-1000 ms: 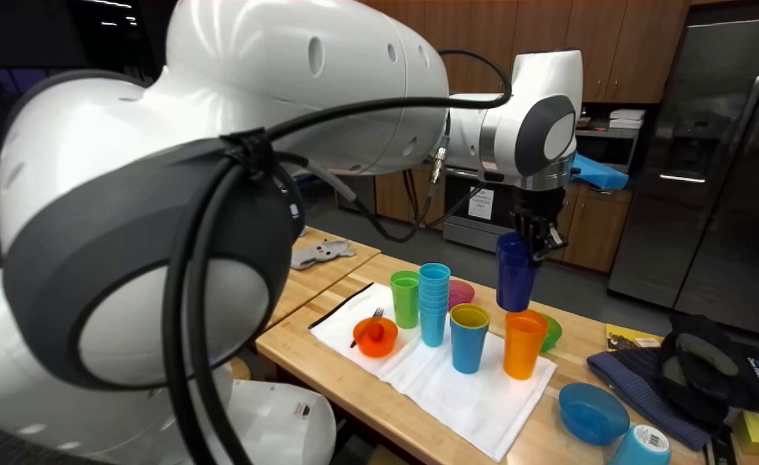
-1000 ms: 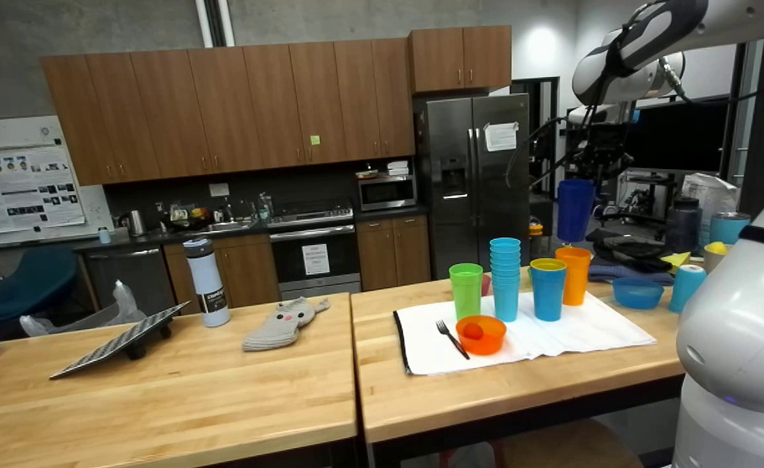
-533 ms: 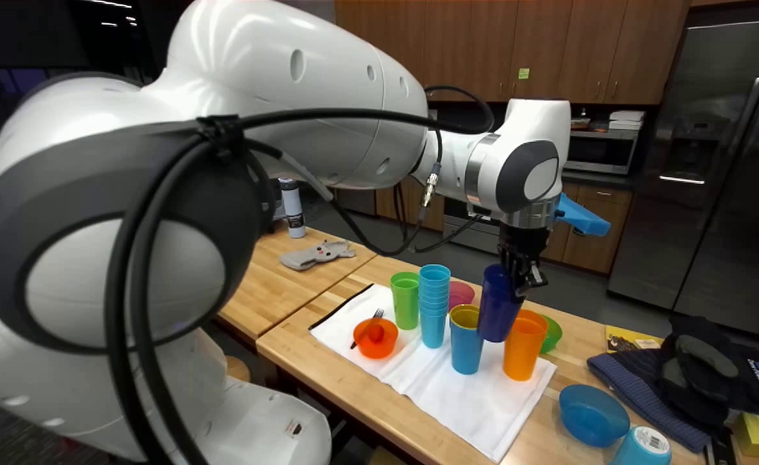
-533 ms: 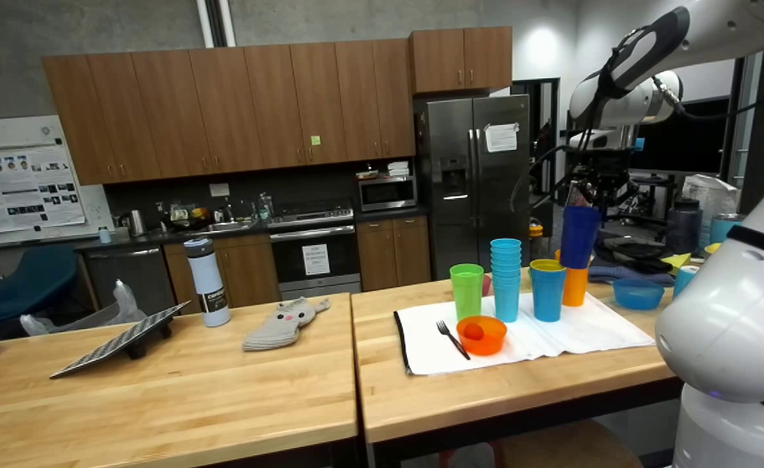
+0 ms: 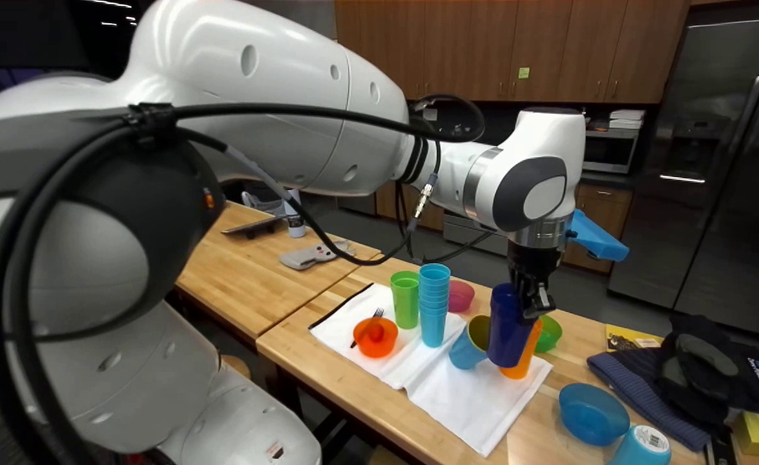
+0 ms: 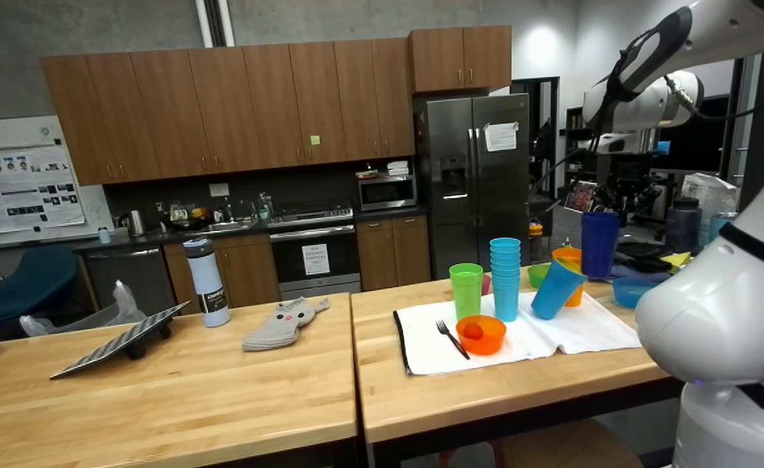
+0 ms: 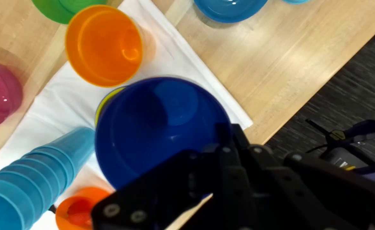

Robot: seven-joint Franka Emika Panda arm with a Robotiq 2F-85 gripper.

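A dark blue cup (image 5: 507, 326) hangs just above the table, its rim pinched by my shut gripper (image 7: 231, 134). The wrist view looks into this cup (image 7: 133, 127) and finds nothing inside. Close by, a lighter blue cup (image 6: 554, 292) with a yellow inside leans over, mouth toward the dark cup. Only a sliver of its yellow rim (image 7: 106, 103) shows in the wrist view; whether the two touch I cannot tell. An orange cup (image 7: 104, 46) stands beside them, partly hidden behind the dark cup in an exterior view. All are at the white cloth (image 5: 457, 413).
Also on the cloth are a green cup (image 6: 465, 292), a light blue cup stack (image 6: 506, 279), an orange bowl (image 6: 489, 338) with a round red-orange item, and a fork (image 6: 453, 339). Around it lie a pink bowl (image 5: 460, 296), green bowl (image 5: 550, 332) and blue bowl (image 5: 592, 413).
My gripper has come down with the dark blue cup among the other cups. The yellow-lined blue cup has gone from upright to tilted, and the cloth's near right corner has shifted slightly.
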